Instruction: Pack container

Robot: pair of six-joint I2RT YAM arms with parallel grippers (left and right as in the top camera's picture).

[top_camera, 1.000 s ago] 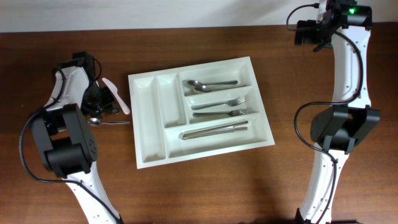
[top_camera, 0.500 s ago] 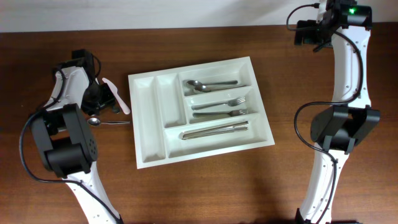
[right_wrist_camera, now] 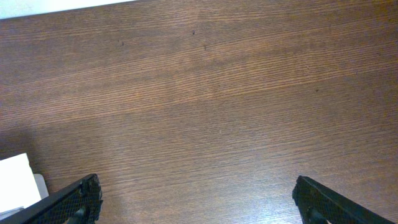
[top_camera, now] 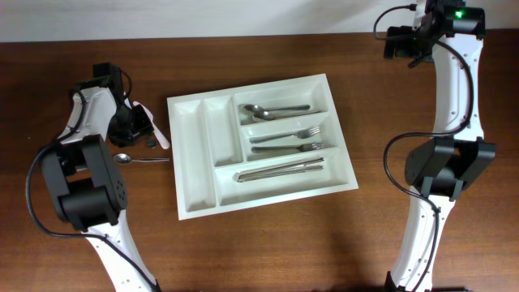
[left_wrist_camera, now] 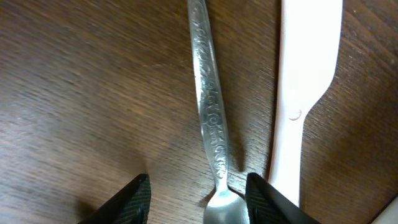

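Note:
The container [top_camera: 190, 174], a white cutlery tray, lies mid-table with spoons [top_camera: 276, 109], forks [top_camera: 292, 139] and knives [top_camera: 280, 170] in its three long compartments. My left gripper [top_camera: 136, 130] hovers low over the wood to its left, beside a white plastic knife [top_camera: 156, 128]. In the left wrist view the left gripper [left_wrist_camera: 198, 202] is open. A patterned metal spoon [left_wrist_camera: 209, 99] lies flat, its bowl between the fingertips near the right one, and the white knife [left_wrist_camera: 306, 74] lies alongside. My right gripper [right_wrist_camera: 202, 202] is wide open over bare wood.
A metal spoon [top_camera: 142, 160] lies on the table just below the left gripper in the overhead view. The right arm [top_camera: 450, 89] stands at the far right, its wrist at the back edge. A white corner [right_wrist_camera: 15, 180] shows at the lower left of the right wrist view.
The left gripper's jaws have spread apart and the gripper has shifted slightly toward the back. The right arm has not moved.

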